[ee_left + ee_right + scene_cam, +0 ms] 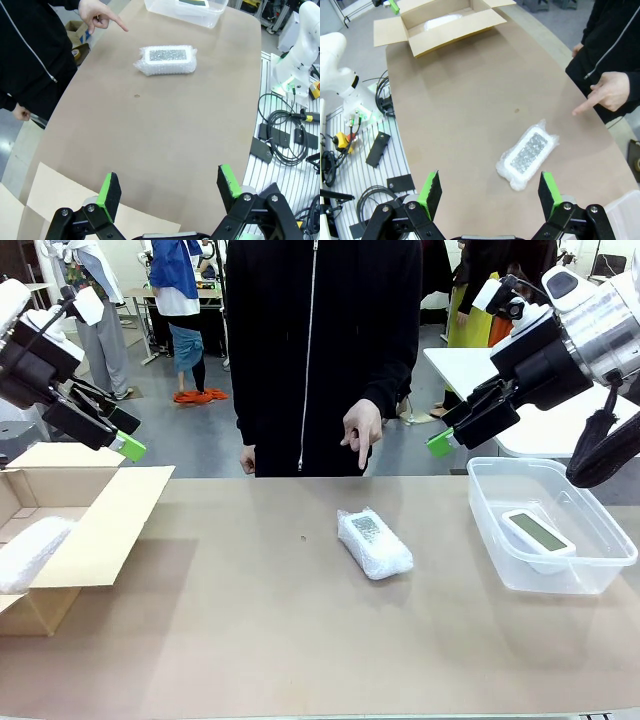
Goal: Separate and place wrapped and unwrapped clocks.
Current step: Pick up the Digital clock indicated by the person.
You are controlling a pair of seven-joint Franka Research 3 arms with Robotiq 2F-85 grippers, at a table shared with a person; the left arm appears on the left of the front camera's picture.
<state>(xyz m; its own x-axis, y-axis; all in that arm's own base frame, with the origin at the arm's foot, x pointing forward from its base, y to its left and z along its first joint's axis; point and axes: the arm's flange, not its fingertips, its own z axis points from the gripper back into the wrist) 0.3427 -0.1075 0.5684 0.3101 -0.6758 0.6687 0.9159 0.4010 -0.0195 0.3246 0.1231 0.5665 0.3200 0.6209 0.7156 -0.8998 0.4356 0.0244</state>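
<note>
Wrapped clocks (374, 543) two, bare clock (537, 532) one

Brown table (250, 640), open cardboard box (110, 520) at its left, clear plastic tub (490, 515) at its right

Tan table (250, 640): wrapped clock (374, 543), box (95, 530) (open), tub (490, 525)

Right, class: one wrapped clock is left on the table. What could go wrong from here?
The person's pointing hand hangs near the bubble-wrapped clock; any reach for it might strike that hand. The wrap looks soft, so a grip may slip or catch only wrap. It could land in the clear tub with the bare digital clock, not the cardboard box holding the other wrapped clock.
</note>
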